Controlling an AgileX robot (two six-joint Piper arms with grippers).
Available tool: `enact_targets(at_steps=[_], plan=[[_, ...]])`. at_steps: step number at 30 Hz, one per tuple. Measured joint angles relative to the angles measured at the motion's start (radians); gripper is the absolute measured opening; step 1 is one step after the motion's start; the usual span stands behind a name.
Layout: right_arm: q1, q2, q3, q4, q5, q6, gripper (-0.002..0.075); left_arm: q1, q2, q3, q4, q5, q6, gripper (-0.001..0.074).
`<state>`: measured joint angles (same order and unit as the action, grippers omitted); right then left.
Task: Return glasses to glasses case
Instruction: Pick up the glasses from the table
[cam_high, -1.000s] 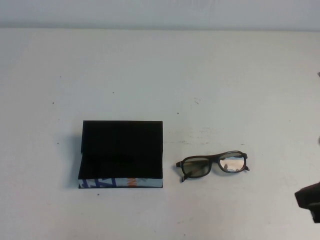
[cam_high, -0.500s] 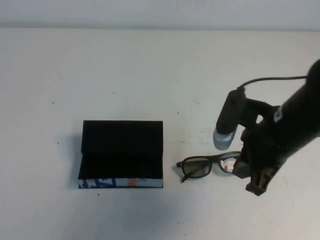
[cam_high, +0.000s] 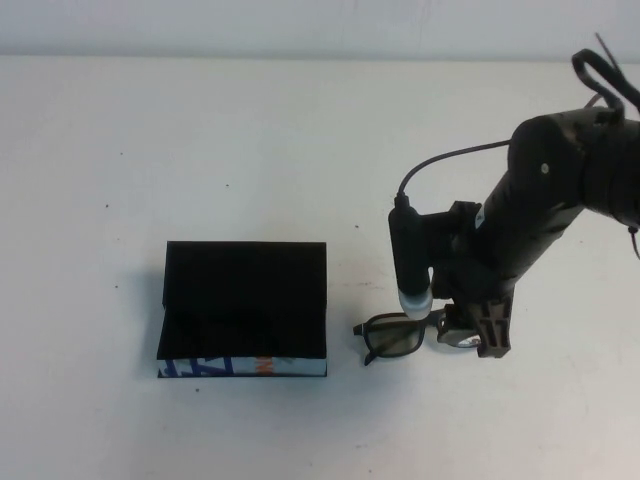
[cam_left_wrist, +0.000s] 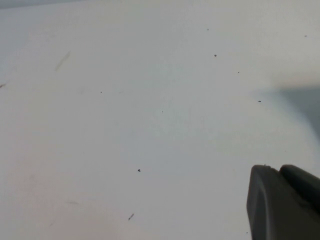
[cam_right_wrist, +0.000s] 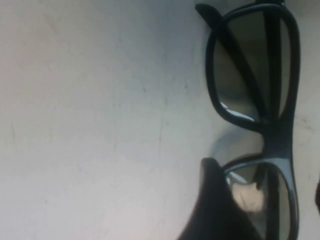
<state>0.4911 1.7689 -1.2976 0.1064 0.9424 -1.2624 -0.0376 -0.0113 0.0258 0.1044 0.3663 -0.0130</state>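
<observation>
The glasses (cam_high: 392, 336) lie on the white table, to the right of the glasses case (cam_high: 245, 300). The case is black, its flap lid is open and its printed white front edge faces me. My right gripper (cam_high: 466, 336) is a little above the table, over the glasses' right-hand lens. In the right wrist view the right gripper (cam_right_wrist: 265, 200) is open, with one finger (cam_right_wrist: 212, 205) beside the lens rim and the other just at the picture's edge. The glasses (cam_right_wrist: 277, 135) lie between them. My left gripper (cam_left_wrist: 280, 170) shows only in its wrist view, fingers together, over bare table.
The white table (cam_high: 250, 150) carries only small dark specks. The right arm and its cable (cam_high: 560, 190) reach in from the right side. A pale wall runs along the table's far edge.
The right arm has come in from the right and lowered. Its gripper is now coming down over the glasses' right lens. The glasses and the case have not moved.
</observation>
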Motion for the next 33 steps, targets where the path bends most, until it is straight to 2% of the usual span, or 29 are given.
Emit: enact_targets(at_steps=[12, 33], plan=[[0.0, 0.169, -0.133, -0.018, 0.01, -0.039, 0.0375, 0.0, 0.0, 0.0, 0.0, 0.0, 0.0, 0.0], [-0.002, 0.231, -0.14, -0.038, 0.016, -0.057, 0.0347, 0.0, 0.0, 0.0, 0.0, 0.0, 0.0, 0.0]])
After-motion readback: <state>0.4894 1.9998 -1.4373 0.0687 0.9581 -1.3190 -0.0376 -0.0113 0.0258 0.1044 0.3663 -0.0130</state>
